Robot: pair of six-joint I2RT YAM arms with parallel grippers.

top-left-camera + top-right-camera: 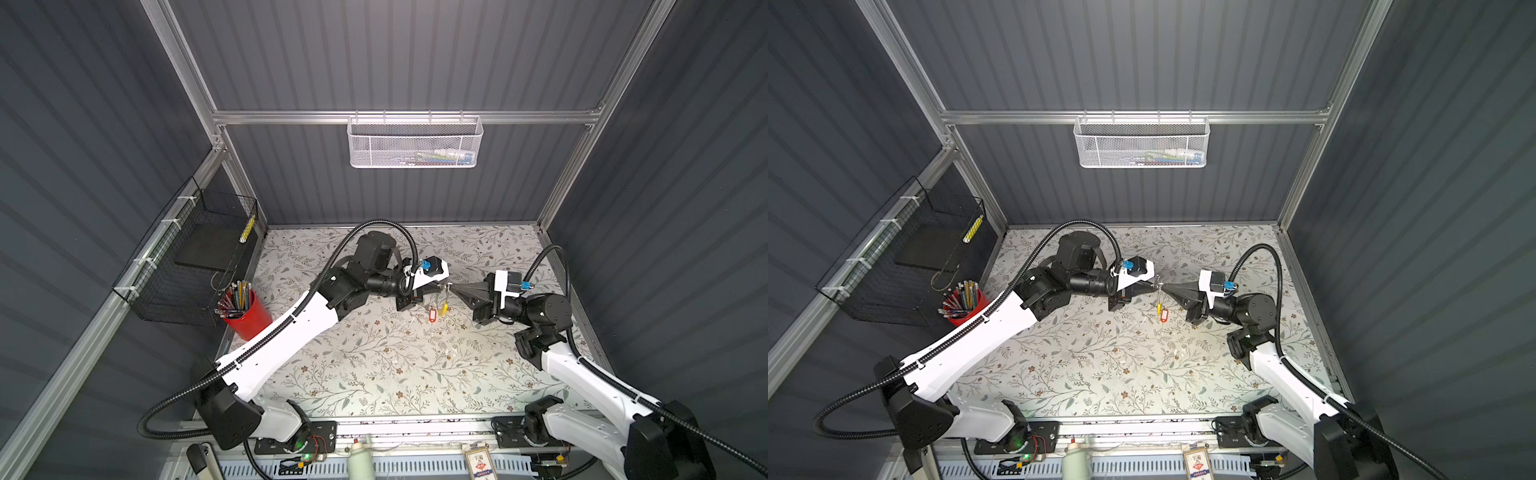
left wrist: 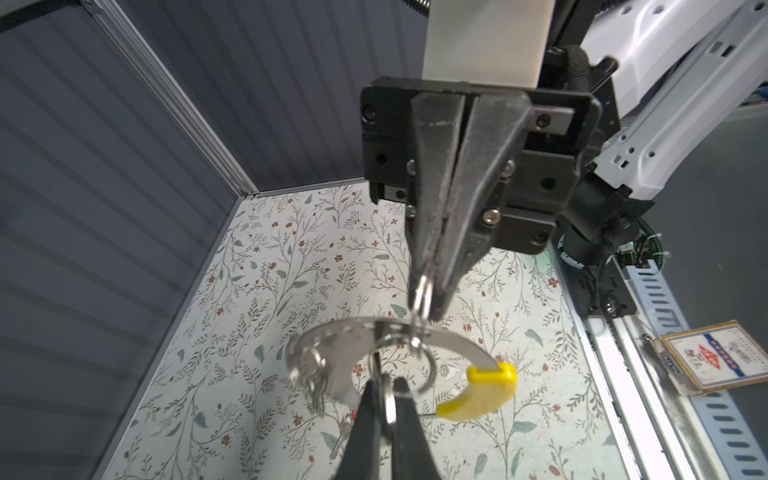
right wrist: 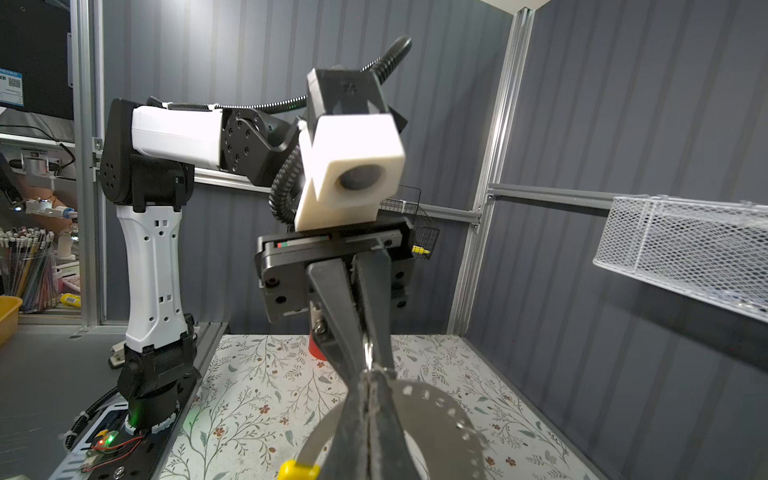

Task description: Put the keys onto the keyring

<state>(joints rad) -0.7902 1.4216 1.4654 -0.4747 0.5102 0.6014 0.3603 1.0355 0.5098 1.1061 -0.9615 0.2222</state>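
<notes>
The keyring (image 2: 353, 332), a flat grey metal band with small holes and a yellow segment (image 2: 486, 395), hangs in mid-air between my two grippers. My right gripper (image 3: 369, 376) is shut across the band (image 3: 432, 407), with a small wire loop (image 2: 424, 291) at its tips. Facing it tip to tip, my left gripper (image 2: 386, 384) is shut on a small split ring (image 2: 389, 405) that hangs on the keyring. A silvery key (image 2: 338, 436) dangles below; several more metal pieces (image 2: 309, 374) are blurred. In both top views a red tag (image 1: 432, 313) (image 1: 1163, 314) hangs under the meeting grippers (image 1: 449, 286).
A red pen cup (image 1: 249, 316) stands at the table's left edge below a black wire basket (image 1: 199, 257). On the back rail hangs a white mesh basket (image 1: 413, 143). A small card (image 1: 478, 461) lies on the front rail. The floral tabletop (image 1: 374, 365) lies below.
</notes>
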